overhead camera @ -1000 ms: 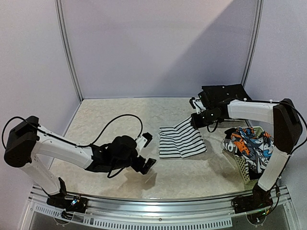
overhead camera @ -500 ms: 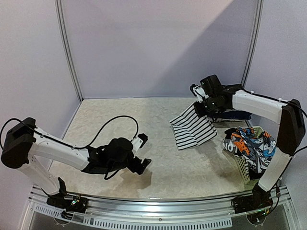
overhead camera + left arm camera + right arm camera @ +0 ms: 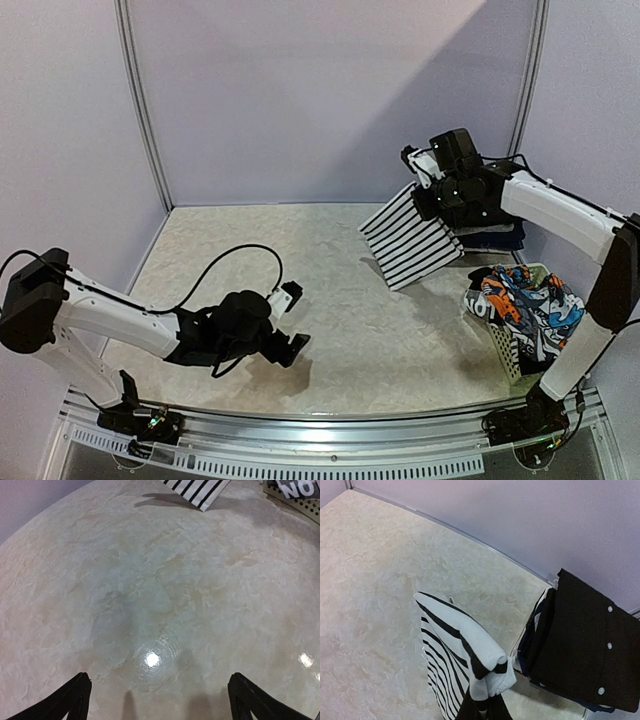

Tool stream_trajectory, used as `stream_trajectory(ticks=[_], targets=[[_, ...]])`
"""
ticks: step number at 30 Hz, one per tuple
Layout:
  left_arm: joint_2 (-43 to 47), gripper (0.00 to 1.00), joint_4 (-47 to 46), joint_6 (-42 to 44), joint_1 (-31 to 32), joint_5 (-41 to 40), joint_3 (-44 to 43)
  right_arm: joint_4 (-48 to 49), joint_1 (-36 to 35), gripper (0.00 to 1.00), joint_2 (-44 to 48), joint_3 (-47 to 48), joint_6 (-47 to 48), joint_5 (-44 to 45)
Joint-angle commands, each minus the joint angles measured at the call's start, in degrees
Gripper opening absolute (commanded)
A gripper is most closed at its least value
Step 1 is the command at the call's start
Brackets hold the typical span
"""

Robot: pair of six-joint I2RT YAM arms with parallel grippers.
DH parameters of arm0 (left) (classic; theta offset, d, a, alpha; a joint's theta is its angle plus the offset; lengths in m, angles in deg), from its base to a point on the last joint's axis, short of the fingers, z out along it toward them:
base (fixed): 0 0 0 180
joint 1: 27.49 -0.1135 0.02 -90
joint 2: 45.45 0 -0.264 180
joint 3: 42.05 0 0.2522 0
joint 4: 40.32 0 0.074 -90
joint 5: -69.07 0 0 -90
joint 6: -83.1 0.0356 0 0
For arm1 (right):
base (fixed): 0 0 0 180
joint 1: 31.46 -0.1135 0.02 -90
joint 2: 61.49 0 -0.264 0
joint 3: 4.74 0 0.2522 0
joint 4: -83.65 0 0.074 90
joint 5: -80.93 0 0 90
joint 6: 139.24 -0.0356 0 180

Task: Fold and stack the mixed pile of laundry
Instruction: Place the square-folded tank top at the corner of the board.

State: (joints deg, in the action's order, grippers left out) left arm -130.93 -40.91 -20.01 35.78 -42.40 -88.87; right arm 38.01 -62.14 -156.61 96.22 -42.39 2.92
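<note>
— Cloth from the mixed laundry pile was seen where, from above?
— The white garment with thin black stripes was held up over the far right of the table, clamped in the closed right gripper, just in front of a dark folded stack. The printed garment was heaped in the white lattice basket at the right edge. The left gripper was kept low at the near left, jaws wide apart, nothing held.
— And from the left wrist?
— Both fingers were seen spread over bare tabletop. A striped corner was caught at the top edge, well apart from them.
— From the right wrist?
— The striped cloth was seen bunched and pinched at the bottom edge, beside the dark stack, whose top piece was dotted with small white buttons.
</note>
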Motion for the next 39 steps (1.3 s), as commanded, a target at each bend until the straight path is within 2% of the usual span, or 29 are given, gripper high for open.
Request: stream_trajectory(ticks=[1,17,39], targets=[[2.2,0.97,-0.8,0.1,0.0,-0.5,1.4,-1.7,0.4,0.0,2.6,4.7,2.1,1.7],[5.6,0.96,-0.5,-1.8,0.2,-0.2,4.1,-6.7,1.5,0.0,1.1,20.3,6.8,10.9],[2.9,0.96,-0.1,-2.5,0.4,0.3,2.7,-10.3,15.9,0.0,-11.1,32.2,9.5,7.2]])
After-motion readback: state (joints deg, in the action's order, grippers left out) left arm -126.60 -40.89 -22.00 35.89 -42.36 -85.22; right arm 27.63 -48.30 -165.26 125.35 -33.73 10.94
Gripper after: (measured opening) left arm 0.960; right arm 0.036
